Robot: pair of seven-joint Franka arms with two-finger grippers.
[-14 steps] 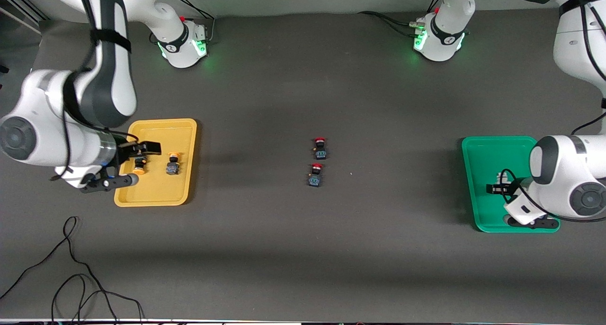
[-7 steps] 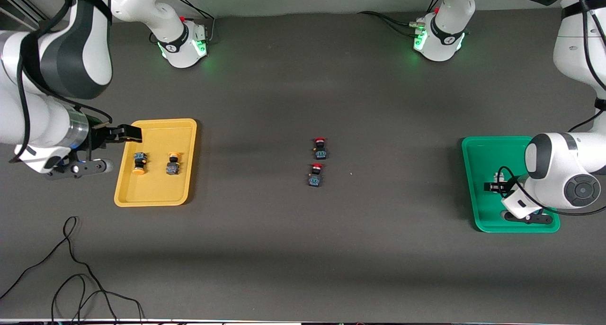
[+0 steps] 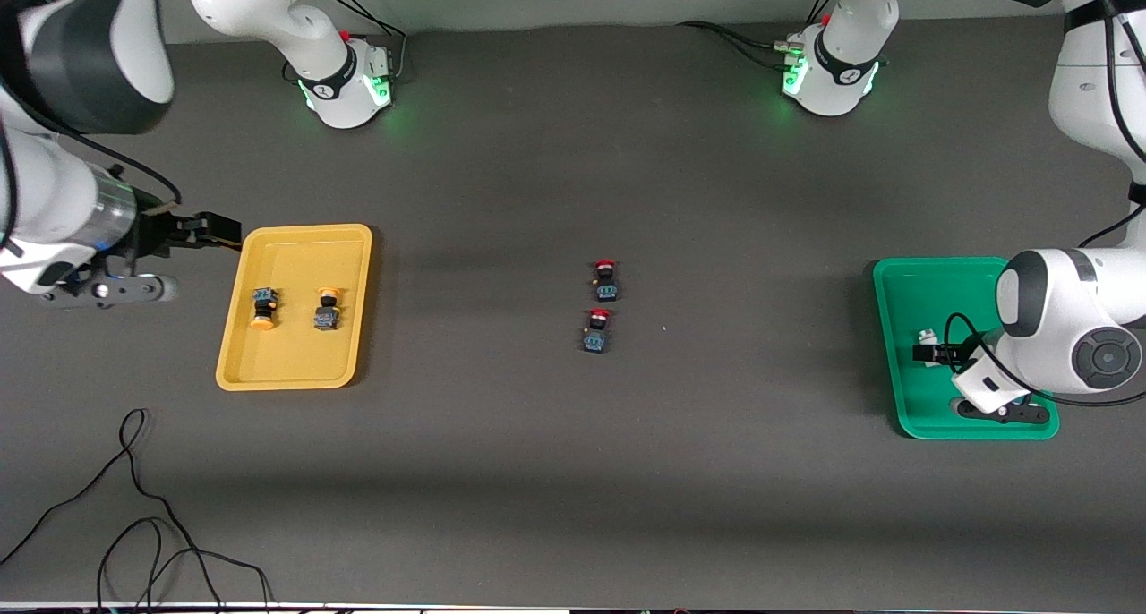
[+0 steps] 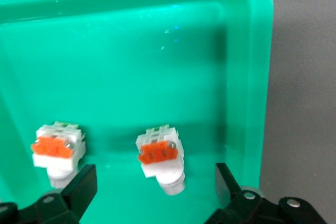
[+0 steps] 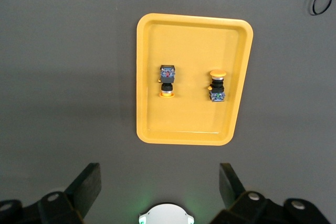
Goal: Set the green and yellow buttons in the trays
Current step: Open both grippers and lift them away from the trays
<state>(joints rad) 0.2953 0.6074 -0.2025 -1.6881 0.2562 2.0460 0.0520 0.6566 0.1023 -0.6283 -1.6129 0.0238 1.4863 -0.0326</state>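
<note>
Step now: it looks like both arms are done dropping buttons and are about to pull away from the trays.
How to do it well: lift each hand straight up, so no finger bumps a button or pushes a tray.
Left hand (image 4: 152,192): low over the green tray (image 3: 904,283), at the left arm's end of the table. Its fingers are wide apart and hold nothing. One white button (image 4: 160,157) lies between them, not touching either one. The other white button (image 4: 56,150) lies just beside one finger (image 4: 79,187).
Right hand (image 3: 183,256): up in the air, over the table just beside the yellow tray (image 3: 295,377), at the right arm's end of the table. Its fingers are wide apart and empty.
Yellow buttons: two yellow-capped buttons (image 3: 263,308) (image 3: 328,308) lie side by side in the yellow tray.
Left out: two red-capped buttons (image 3: 605,279) (image 3: 597,330) sit in the middle of the table.
</note>
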